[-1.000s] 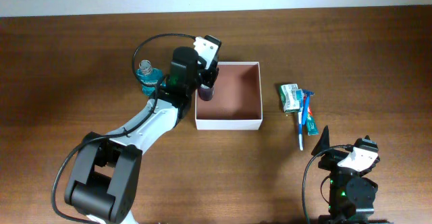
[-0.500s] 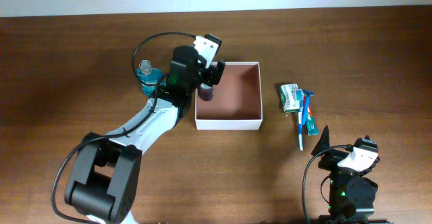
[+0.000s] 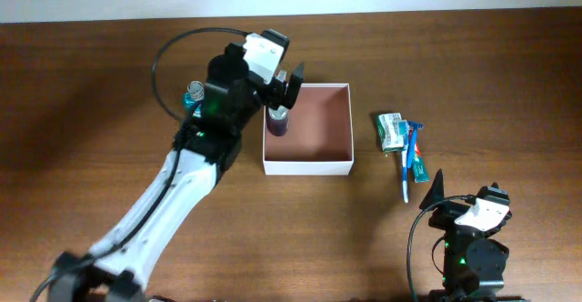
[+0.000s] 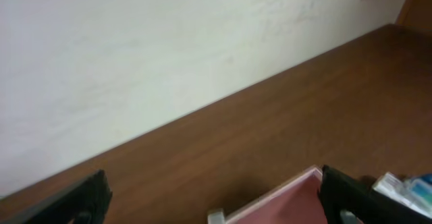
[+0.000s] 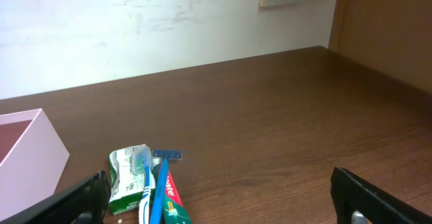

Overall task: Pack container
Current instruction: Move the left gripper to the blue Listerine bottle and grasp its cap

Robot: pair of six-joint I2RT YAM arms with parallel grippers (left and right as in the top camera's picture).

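The container (image 3: 307,166) sits about mid-bench (image 3: 473,65), top uncovered, white walls round a reddish-brown floor, and everything else is easiest placed from it. Inside it, close by its left wall toward the far corner, stands a small dark purple bottle (image 3: 277,125), upright (whether it touches that wall I can't tell from overhead). The left pincer (image 3: 285,91) hangs over that same far-left corner, above the bottle, w/ its fingers (image 4: 81,200) spread wide and nothing btwn them. The wrist cam looks past them at the container's far rim, the bench and the pale room wall (image 4: 135,48). Left of the container a blue bottle (image 3: 195,94) shows, mostly hidden by the left arm (image 3: 182,175). Right of the container, apart from it, lies a small green-and-white carton (image 3: 390,131). A blue toothbrush (image 3: 406,179) and a toothpaste tube (image 3: 419,166) lie just beside the carton on the side away from the container, all three bunched together. The right pincer (image 5: 219,183) is well right of the container and nearer the bench's front edge, just past the toothbrush. It is also spread wide and empty, and faces the carton group.
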